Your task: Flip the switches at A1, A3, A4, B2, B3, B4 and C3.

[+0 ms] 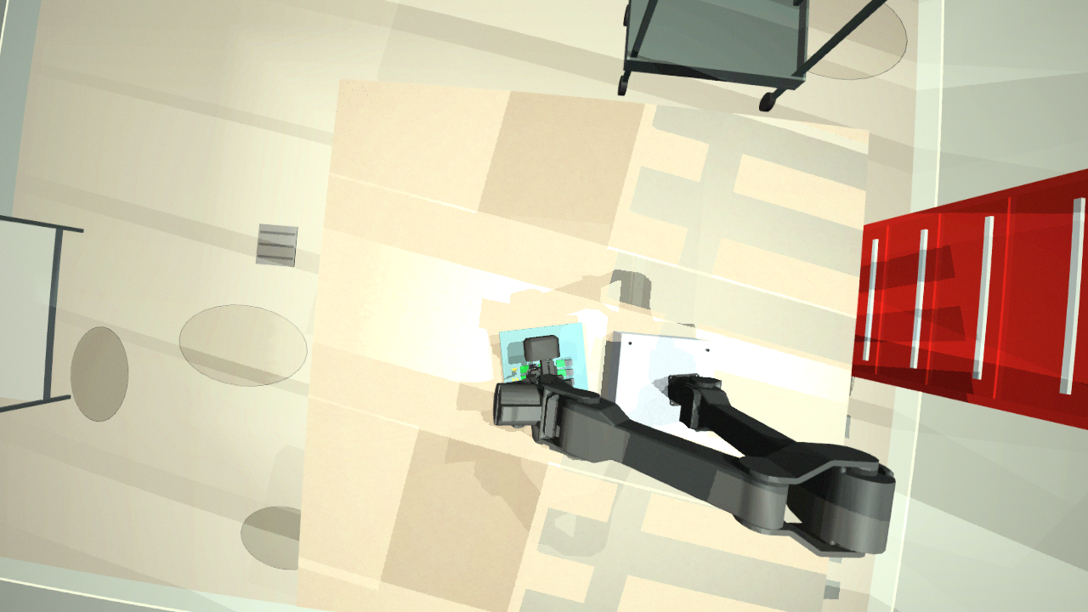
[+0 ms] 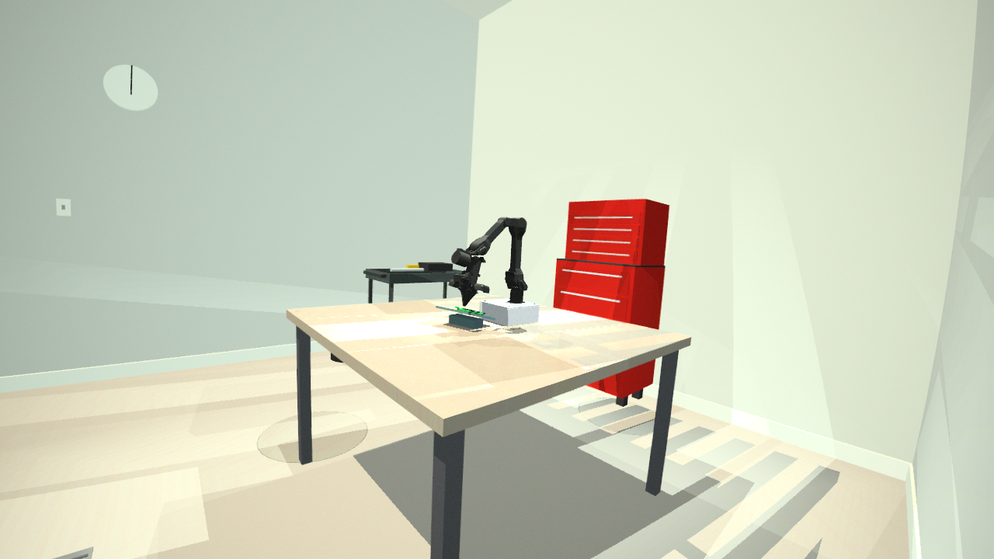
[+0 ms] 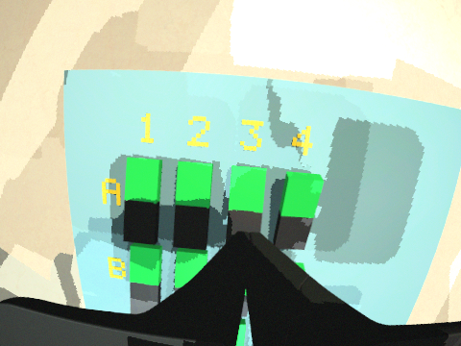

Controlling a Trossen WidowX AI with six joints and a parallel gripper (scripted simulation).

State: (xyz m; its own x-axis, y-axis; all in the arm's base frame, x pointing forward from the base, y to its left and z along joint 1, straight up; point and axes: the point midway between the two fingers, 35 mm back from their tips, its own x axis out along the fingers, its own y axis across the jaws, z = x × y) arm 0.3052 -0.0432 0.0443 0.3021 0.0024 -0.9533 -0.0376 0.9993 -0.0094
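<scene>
The light blue panel (image 1: 570,338) (image 2: 448,309) (image 3: 96,115) carries rocker switches with green and dark halves. In the wrist view A1 (image 3: 143,180), A2 (image 3: 193,185), A3 (image 3: 248,189) and A4 (image 3: 303,194) show, green half farther from the arm. B1 (image 3: 145,264) and B2 (image 3: 189,269) show in part, and only a sliver of B4 (image 3: 301,267). My gripper (image 2: 465,303) (image 3: 248,242) is shut and empty; its tip overlaps the near end of A3 in the wrist view. Contact cannot be told. The fingers hide B3 and most of row C. Which ends are raised is hard to tell.
The panel stands on a dark teal block (image 2: 465,321) on the wooden table (image 1: 410,137) (image 2: 417,389). The arm's white base box (image 1: 635,372) (image 2: 509,314) is close beside it. A red cabinet (image 1: 958,266) (image 2: 601,239) and a dark cart (image 1: 715,37) (image 2: 417,276) stand beyond the table.
</scene>
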